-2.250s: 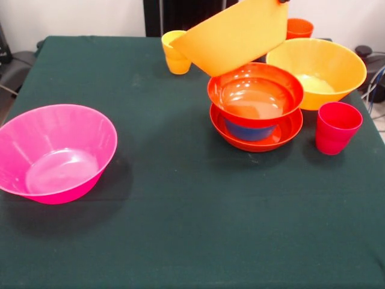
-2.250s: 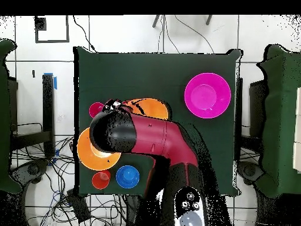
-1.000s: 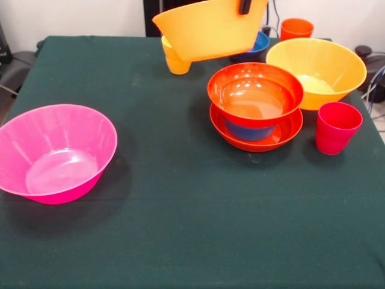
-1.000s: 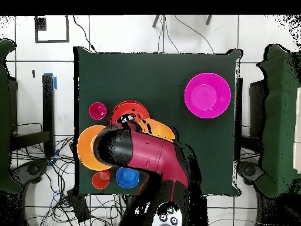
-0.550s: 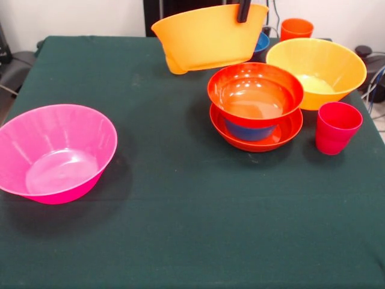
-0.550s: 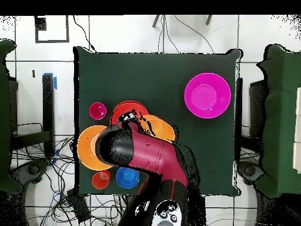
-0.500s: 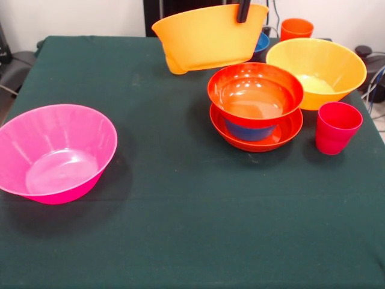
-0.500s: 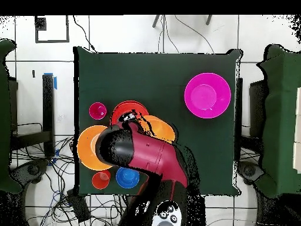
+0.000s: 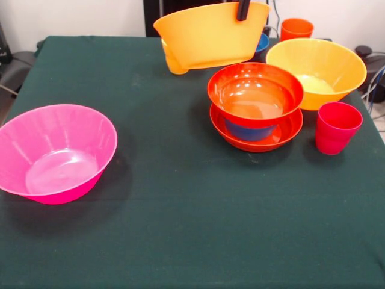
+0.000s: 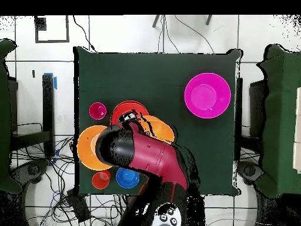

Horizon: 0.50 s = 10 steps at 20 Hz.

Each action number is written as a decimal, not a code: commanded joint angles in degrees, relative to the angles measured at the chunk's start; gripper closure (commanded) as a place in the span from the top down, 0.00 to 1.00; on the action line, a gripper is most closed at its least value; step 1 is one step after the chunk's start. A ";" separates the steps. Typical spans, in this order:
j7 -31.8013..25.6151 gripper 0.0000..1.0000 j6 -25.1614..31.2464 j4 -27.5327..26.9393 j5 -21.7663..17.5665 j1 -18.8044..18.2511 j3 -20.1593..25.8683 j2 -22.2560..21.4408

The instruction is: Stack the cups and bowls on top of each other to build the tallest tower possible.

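Gripper (image 9: 243,9) clamped on orange bowl (image 9: 210,36) rim, now levelled, upper centre, beside the stack (image 9: 255,108); placement next.

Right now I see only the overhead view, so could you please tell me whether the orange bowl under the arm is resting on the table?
Observer: No. In the front view the orange bowl hangs tilted above the table, with the gripper clamped on its rim.
Operator: Thank you. Is the red stack just two bowls?
Observer: No. A small blue bowl sits between the upper red-orange bowl and the lower red-orange bowl.
Operator: Is the arm hiding anything else?
Observer: A yellow cup stands partly behind the held bowl.
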 commanded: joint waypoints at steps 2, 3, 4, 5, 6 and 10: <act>9.71 0.00 0.66 2.60 2.11 1.02 2.36 0.87; 9.68 0.00 0.67 2.60 2.19 1.07 2.35 0.87; 9.63 0.00 0.63 2.63 2.26 1.04 2.37 0.87; 9.54 0.00 0.59 2.63 2.30 1.03 2.43 0.84; 9.40 0.00 0.49 2.58 2.28 1.02 2.48 0.81; 8.82 0.00 0.41 2.72 2.54 0.69 3.07 0.62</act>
